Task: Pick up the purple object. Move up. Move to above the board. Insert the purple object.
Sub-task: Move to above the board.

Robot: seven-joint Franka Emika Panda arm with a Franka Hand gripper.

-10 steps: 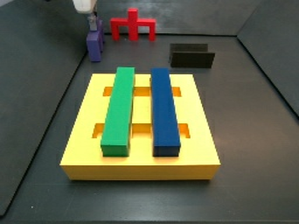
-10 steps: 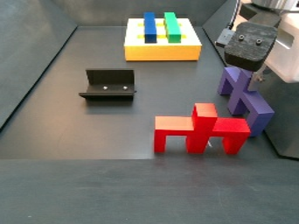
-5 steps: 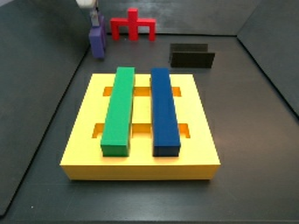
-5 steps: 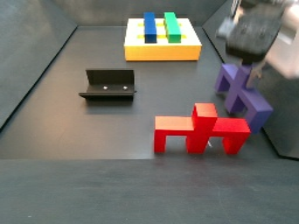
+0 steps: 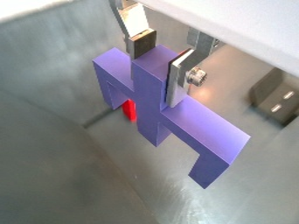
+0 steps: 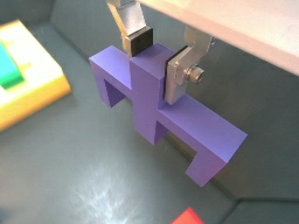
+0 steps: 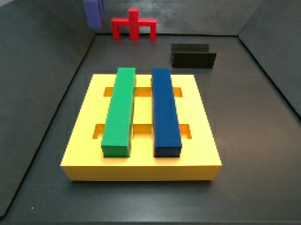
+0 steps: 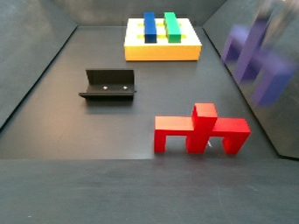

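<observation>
My gripper (image 5: 158, 59) is shut on the central stub of the purple object (image 5: 152, 105), with one silver finger on each side; both wrist views show this grip (image 6: 160, 57). The purple object (image 6: 152, 101) hangs off the floor. In a side view it is a motion-blurred shape (image 8: 260, 61) raised above the red piece. In a side view only its lower end (image 7: 91, 12) shows at the frame's top edge, and the gripper is out of frame there. The yellow board (image 7: 141, 163) bears a green bar (image 7: 120, 110) and a blue bar (image 7: 166, 110), and also shows in a side view (image 8: 163, 52).
The red piece (image 8: 201, 129) stands on the floor below the raised purple object, and shows in a side view (image 7: 135, 26). The fixture (image 8: 107, 85) stands between it and the board, seen too in a side view (image 7: 194, 56). Grey walls enclose the floor.
The gripper has lifted the purple object straight up off the floor beside the red piece. Red piece, fixture and board have not moved.
</observation>
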